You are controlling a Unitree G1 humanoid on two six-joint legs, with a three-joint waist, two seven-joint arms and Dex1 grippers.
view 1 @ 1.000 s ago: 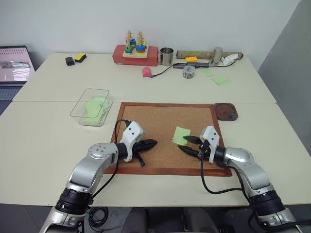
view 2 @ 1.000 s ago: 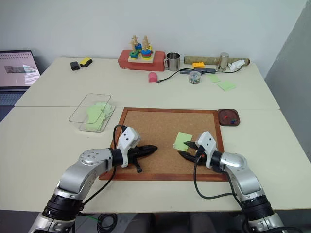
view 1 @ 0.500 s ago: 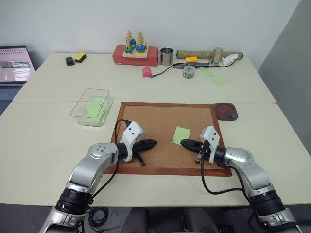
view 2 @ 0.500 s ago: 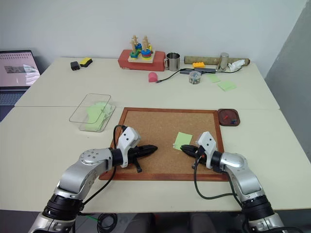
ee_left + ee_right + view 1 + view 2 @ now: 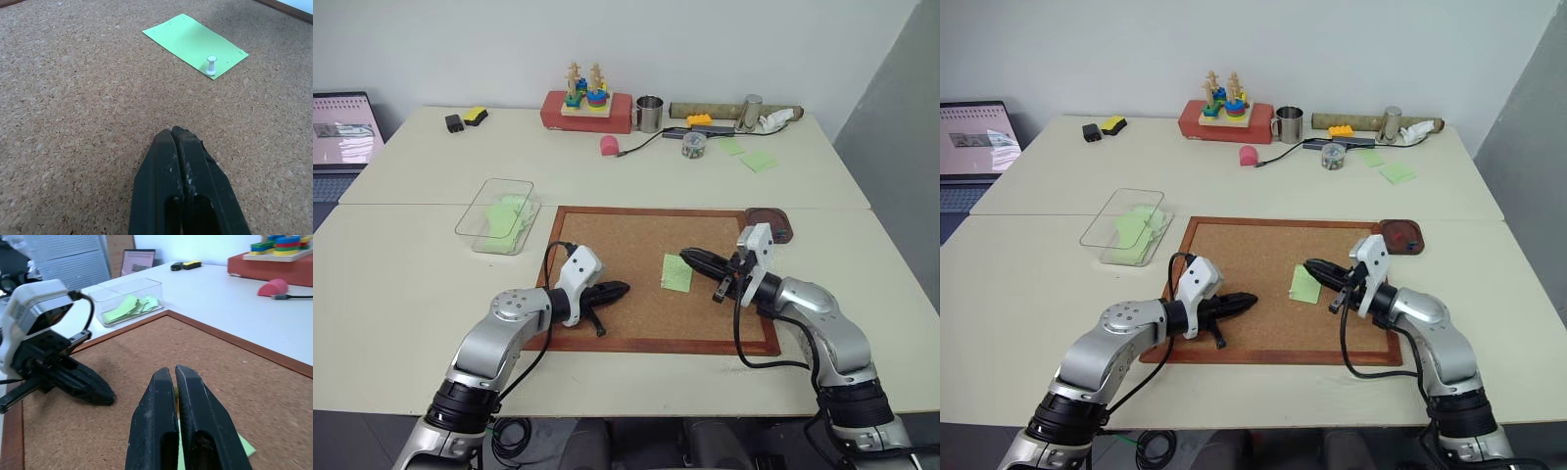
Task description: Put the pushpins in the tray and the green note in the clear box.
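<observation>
While both grippers hover with fingers clenched, left gripper (image 5: 623, 289) on nothing and right gripper (image 5: 686, 257) on a yellow pushpin, one green note (image 5: 676, 273) lies right of centre on the corkboard (image 5: 607, 235), its single white pushpin (image 5: 211, 65) plain from the left wrist.

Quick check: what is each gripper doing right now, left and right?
Left gripper: closed, holding nothing, above the corkboard.
Right gripper: closed, above the green note; a yellow pushpin is pinched.
</observation>
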